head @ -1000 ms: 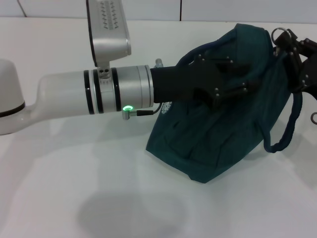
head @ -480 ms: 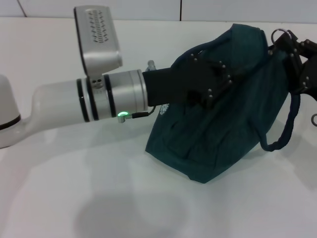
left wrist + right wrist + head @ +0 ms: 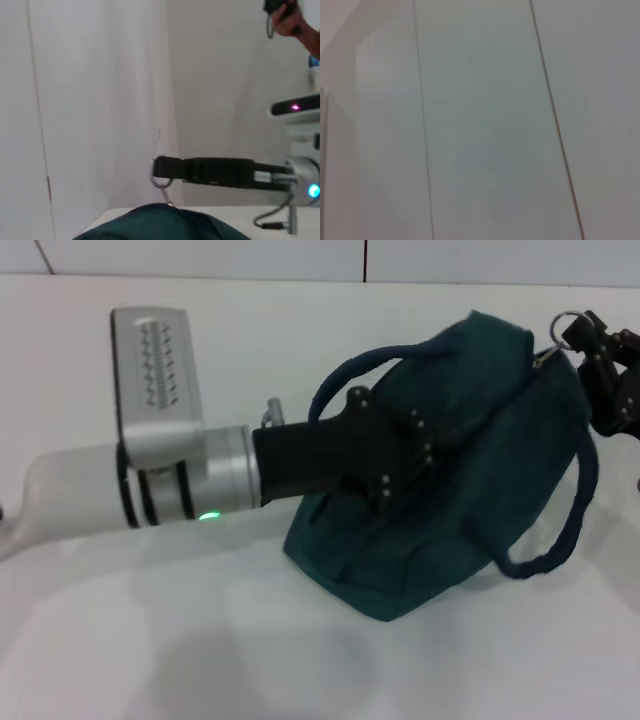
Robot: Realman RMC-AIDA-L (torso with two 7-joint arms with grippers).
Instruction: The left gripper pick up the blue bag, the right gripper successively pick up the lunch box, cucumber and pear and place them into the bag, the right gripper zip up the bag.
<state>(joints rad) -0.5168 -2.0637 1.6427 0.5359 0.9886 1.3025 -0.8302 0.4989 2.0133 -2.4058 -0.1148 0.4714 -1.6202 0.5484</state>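
Head view: blue bag lying tilted on white table, long axis from near-left base up to far-right zip end. Left gripper over the bag's middle, near one handle; jaws closed. Right gripper at the bag's far-right end, jaws pinched on ring pull.

Left wrist view: right gripper's ring just above bag fabric.

Right wrist view: only blank wall.

Lunch box, cucumber, pear nowhere visible, presumably packed already; zipping seemingly near its end.

The black two-fingered left end effector reaches in level from the surface's left edge. The black right end effector sits at the far right edge, fingers pinched shut.
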